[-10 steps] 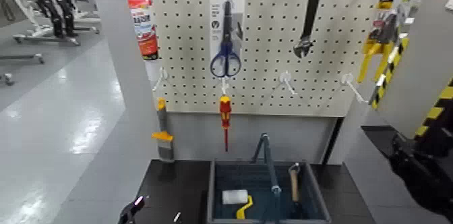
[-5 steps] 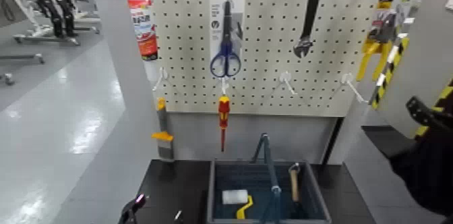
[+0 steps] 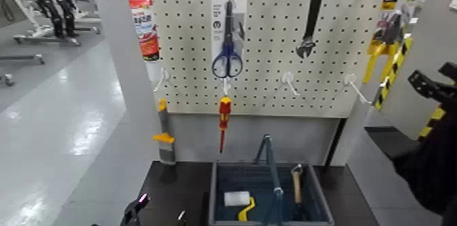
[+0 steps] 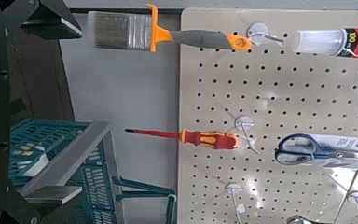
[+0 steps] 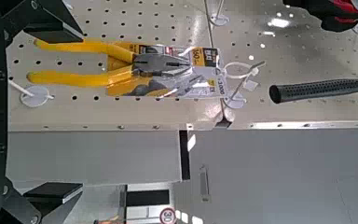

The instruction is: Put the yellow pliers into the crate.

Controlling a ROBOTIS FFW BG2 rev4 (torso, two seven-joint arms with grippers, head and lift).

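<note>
The yellow pliers (image 5: pixel 84 80) are fixed to a retail card (image 5: pixel 205 60) and hung against the pegboard (image 5: pixel 130 112), with their handles turned toward the right gripper (image 5: pixel 67 114), whose fingers are spread wide; near the card, a tool with a black grip (image 5: pixel 315 91) and a red and black item (image 5: pixel 334 13) are partly shown

Pliers (image 3: pixel 385 41): on pegboard (image 3: pixel 265 99), upper right, right of wrench (image 3: pixel 310 21). Scissors (image 3: pixel 228 45): left of wrench, directly above screwdriver (image 3: pixel 224 120). Tube (image 3: pixel 144 24): upper left, above brush (image 3: pixel 164 133). Crate (image 3: pixel 216 191): on table (image 3: pixel 173 191), before pegboard. Roller (image 3: pixel 238 199): inside crate, left of handle bar (image 3: pixel 274 171).
</note>
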